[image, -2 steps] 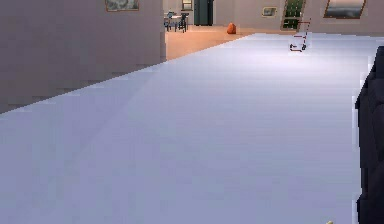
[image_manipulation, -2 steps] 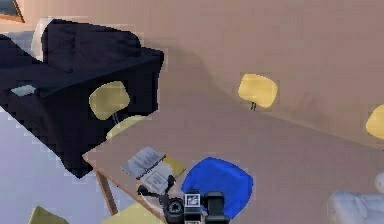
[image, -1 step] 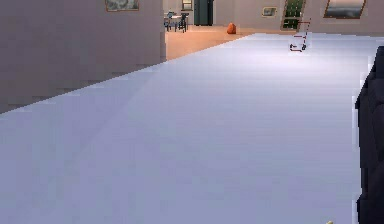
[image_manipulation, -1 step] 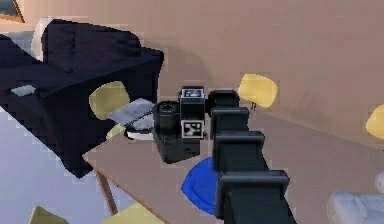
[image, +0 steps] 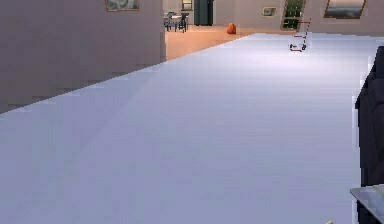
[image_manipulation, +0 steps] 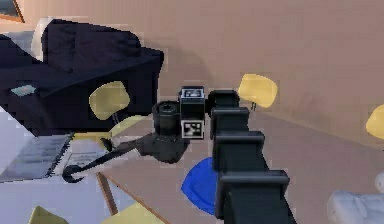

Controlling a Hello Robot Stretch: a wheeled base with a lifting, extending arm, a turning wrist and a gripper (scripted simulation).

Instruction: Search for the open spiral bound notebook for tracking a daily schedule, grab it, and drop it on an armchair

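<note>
**One Short Reach Separates Notebook From Armchair**

At the arm side view's lower left, a pale, lined sheet that reads as the open notebook (image_manipulation: pixel 35 158) sits right at the tips of the fingers (image_manipulation: pixel 105 158), with pale floor (image_manipulation: pixel 12 140) behind it. Whether it hangs from the fingers or lies on a surface cannot be told, nor whether they are apart or clamped on it. Its long axis appears to run across the picture, rising slightly toward the right. One short end meets the fingers, the other points off the left edge, and the pages face up.

Just above it stands the dark navy armchair (image_manipulation: pixel 80 70), with a small grey thing (image_manipulation: pixel 22 90) on its seat. A yellow chair (image_manipulation: pixel 110 100) stands between the armchair and the tan tabletop (image_manipulation: pixel 320 150), over which the arm (image_manipulation: pixel 240 170) reaches. A blue round shape (image_manipulation: pixel 203 185) shows just left of the arm.

The step in hand looks like the carry to the seat. Done well, the sheet would stay level and rise above the cushion's front edge. It would pass clear of the yellow chair's back, and be let go only once its whole length is over the cushion, away from the grey thing.

In the forward view, open floor (image: pixel 200 130) ahead leaves the base room to shift.
</note>
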